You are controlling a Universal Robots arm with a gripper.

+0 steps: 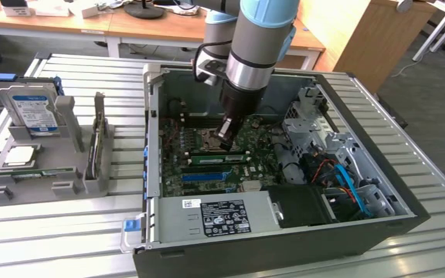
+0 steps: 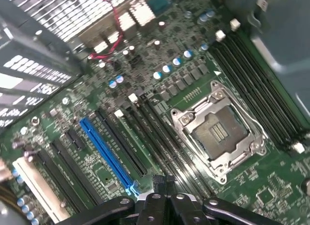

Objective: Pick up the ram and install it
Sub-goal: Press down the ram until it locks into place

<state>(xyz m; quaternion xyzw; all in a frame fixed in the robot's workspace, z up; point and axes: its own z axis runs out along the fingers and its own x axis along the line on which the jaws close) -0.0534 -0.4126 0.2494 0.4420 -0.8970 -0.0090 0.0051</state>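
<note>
The gripper [image 1: 227,134] is shut and holding nothing, down inside the open PC case [image 1: 154,145] right over the motherboard [image 2: 193,60] by the empty CPU socket [image 2: 218,133], with the ram [image 1: 221,157] sitting in a slot just beside it.

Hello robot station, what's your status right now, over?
Gripper shut, low inside the computer case, tip over the memory slots beside the processor socket. One ram lies in the parts tray. Red wire well aside.
</note>
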